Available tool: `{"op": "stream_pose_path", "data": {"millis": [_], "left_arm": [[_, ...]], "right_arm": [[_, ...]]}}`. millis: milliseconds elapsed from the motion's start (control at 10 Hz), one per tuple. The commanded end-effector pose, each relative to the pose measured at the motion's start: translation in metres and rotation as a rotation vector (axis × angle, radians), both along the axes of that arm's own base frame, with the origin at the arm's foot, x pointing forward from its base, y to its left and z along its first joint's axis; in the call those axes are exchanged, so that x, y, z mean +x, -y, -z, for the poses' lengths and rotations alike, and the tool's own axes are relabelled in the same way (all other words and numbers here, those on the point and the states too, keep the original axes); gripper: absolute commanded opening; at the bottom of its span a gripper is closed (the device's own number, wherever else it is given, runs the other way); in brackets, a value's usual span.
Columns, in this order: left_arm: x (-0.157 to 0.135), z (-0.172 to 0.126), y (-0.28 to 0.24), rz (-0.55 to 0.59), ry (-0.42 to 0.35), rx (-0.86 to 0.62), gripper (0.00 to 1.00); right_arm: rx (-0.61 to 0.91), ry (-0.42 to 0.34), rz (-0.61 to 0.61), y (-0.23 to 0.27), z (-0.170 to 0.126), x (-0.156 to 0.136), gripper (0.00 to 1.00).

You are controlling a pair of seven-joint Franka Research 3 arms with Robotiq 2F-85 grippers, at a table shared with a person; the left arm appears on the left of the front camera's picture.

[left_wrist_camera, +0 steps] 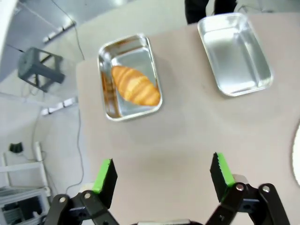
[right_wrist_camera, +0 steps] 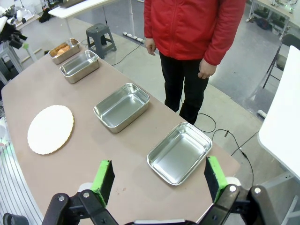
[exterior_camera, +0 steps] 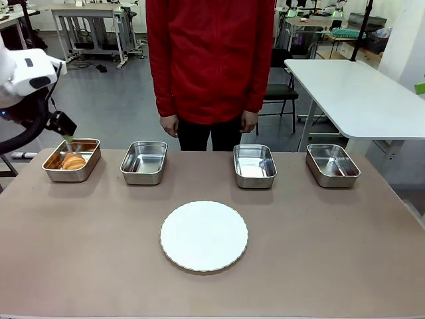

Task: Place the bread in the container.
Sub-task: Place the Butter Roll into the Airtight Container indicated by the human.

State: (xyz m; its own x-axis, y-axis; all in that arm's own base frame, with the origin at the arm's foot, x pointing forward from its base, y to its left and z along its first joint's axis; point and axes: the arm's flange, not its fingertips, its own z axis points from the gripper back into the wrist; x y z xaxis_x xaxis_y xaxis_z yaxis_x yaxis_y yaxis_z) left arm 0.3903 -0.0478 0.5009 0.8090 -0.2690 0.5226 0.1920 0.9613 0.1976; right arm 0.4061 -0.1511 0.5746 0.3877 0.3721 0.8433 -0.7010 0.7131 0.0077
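Note:
The bread (exterior_camera: 73, 161), a golden-brown croissant, lies inside the leftmost container (exterior_camera: 70, 176), a shallow steel pan. My left gripper (exterior_camera: 66, 136) hangs high above the table, holding nothing. In the left wrist view the bread (left_wrist_camera: 136, 85) rests in the container (left_wrist_camera: 140, 54) well beyond my left gripper (left_wrist_camera: 162, 173), whose green pads stand wide open over bare table. My right gripper (right_wrist_camera: 158, 173) is open and empty above the table's right end, near the rightmost pan (right_wrist_camera: 178, 152). From there the bread (right_wrist_camera: 61, 48) shows far off in its container (right_wrist_camera: 56, 56).
Three more steel pans (exterior_camera: 144, 161) (exterior_camera: 254, 165) (exterior_camera: 332, 165) line the far side. A round white plate (exterior_camera: 204, 236) lies mid-table. A person in a red jacket (exterior_camera: 209, 60) stands at the far edge, hands down. A grey stool (right_wrist_camera: 101, 37) stands beyond the table.

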Motion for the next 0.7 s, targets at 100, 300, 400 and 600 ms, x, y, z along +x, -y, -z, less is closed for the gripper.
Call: {"op": "stream_pose_path", "data": {"millis": [100,300,400,600], "left_arm": [[-0.042,0.01,-0.004,-0.001,-0.022,-0.053,1.0],[-0.049,0.018,-0.008,0.024,-0.066,-0.089,1.0],[-0.046,0.021,-0.008,0.017,-0.123,-0.063,1.0],[-0.02,-0.004,0.002,-0.004,-0.078,-0.062,1.0]], "right_arm": [[0.013,0.013,-0.007,0.0,-0.001,0.001,1.0],[0.013,0.013,-0.007,0.0,-0.001,0.001,1.0],[0.013,0.013,-0.007,0.0,-0.001,0.001,1.0],[0.013,0.013,-0.007,0.0,-0.001,0.001,1.0]]}}
